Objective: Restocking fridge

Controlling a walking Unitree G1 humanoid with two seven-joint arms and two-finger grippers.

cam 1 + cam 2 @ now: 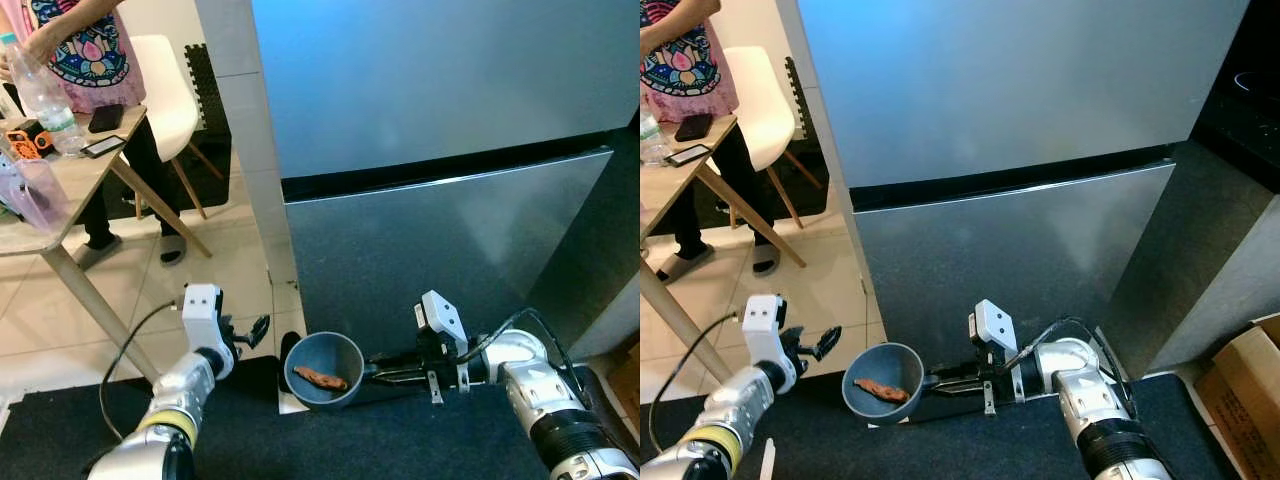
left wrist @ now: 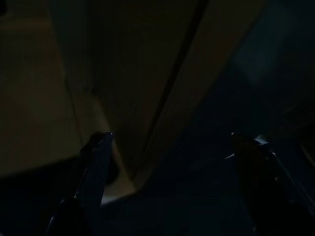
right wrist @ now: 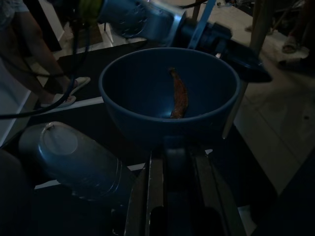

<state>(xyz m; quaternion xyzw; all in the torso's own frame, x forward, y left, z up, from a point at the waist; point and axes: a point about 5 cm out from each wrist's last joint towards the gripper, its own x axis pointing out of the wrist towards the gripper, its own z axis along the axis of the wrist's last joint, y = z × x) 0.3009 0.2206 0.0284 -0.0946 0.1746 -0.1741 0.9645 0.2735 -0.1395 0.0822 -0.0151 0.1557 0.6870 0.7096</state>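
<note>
In front of the closed fridge is where everything's happening, so nothing's gone inside yet. Both doors are shut, upper and lower, with that dark seam between them. Off to the robot's left there's a tabletop with a water bottle and a phone on it, a white chair behind it, and a person standing there.

Down low, the blue bowl is held out over the dark mat, just beside the bottom door. The right pincer is clenched on the bowl's handle, arm reaching in from the right. Inside the bowl sits a small orange-brown piece of food, can't tell exactly what.

The left pincer hovers near the bowl's left side, fingers spread and holding nothing.

My read: this is the carry-to-fridge stage. Next it needs a door opened, probably with that free left pincer, while the right keeps the bowl level.
</note>
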